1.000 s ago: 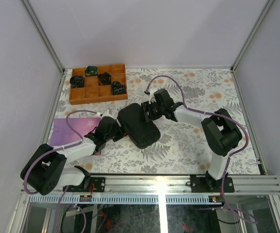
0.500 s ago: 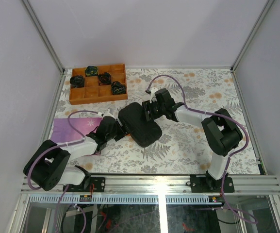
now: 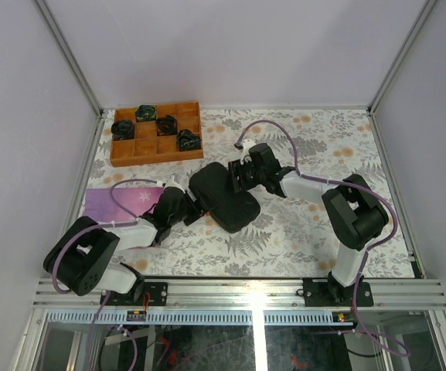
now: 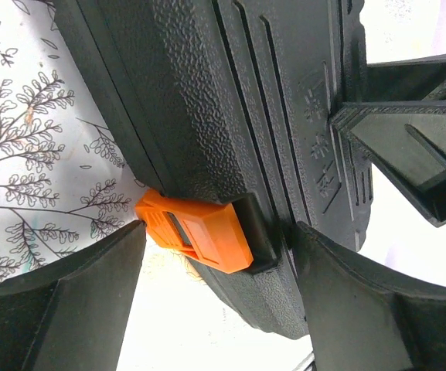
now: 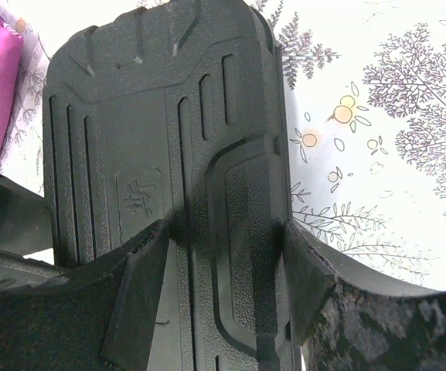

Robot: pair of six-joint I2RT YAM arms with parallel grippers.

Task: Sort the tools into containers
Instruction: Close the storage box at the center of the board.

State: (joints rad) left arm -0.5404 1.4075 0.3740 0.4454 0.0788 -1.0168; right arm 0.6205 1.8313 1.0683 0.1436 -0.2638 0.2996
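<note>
Tool case (image 3: 224,202) is lying closed at the table's (image 3: 315,147) centre, long axis 11-to-5 o'clock, orange latch (image 4: 195,232) sitting between the nearer left gripper's (image 3: 192,212) parted jaws at its 8 o'clock edge; right gripper (image 3: 240,176) is resting at 1 o'clock, grip unclear.

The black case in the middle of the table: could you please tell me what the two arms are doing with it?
Both arms are working on the closed black case. The left gripper straddles the case's orange latch with its jaws open, not gripping it. The right gripper sits over the far side of the lid with its jaws apart; it is not clear whether it is pressing down. The latch looks flipped open.
</note>
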